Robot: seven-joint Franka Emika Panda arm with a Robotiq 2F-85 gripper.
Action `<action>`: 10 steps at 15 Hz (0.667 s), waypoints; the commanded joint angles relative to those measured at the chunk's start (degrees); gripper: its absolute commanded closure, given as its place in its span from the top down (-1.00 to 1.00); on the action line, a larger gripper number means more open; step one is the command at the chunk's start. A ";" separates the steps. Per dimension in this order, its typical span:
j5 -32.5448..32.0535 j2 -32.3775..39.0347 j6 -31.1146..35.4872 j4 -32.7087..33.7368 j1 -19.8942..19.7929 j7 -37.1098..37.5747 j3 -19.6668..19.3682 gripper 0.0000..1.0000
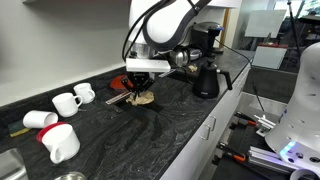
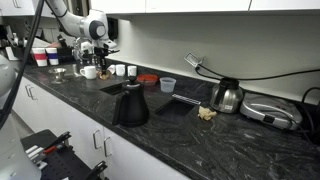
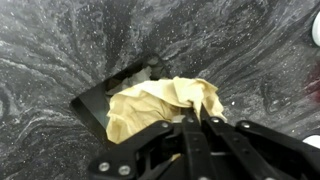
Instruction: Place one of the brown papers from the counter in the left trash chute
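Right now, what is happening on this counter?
The robot arm's pincer is down over a square chute opening in the dark counter. A crumpled brown paper is held in the air above that opening, not yet dropped inside. The pincer's tips are closed on the paper's edge. A second brown paper sits farther along the counter.

Paper (image 3: 160, 105) over chute opening (image 3: 95, 100) in counter (image 3: 60, 40); opening's rim exposed at paper's 9 o'clock; gripper (image 3: 197, 122) at 5 o'clock.
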 commanded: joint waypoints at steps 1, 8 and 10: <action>-5.36 4.12 0.91 3.33 1.44 1.08 -2.80 -0.98; -9.00 10.15 -0.97 9.19 3.54 1.33 -6.27 -0.26; -9.29 10.77 -1.04 10.45 4.38 2.28 -7.25 0.03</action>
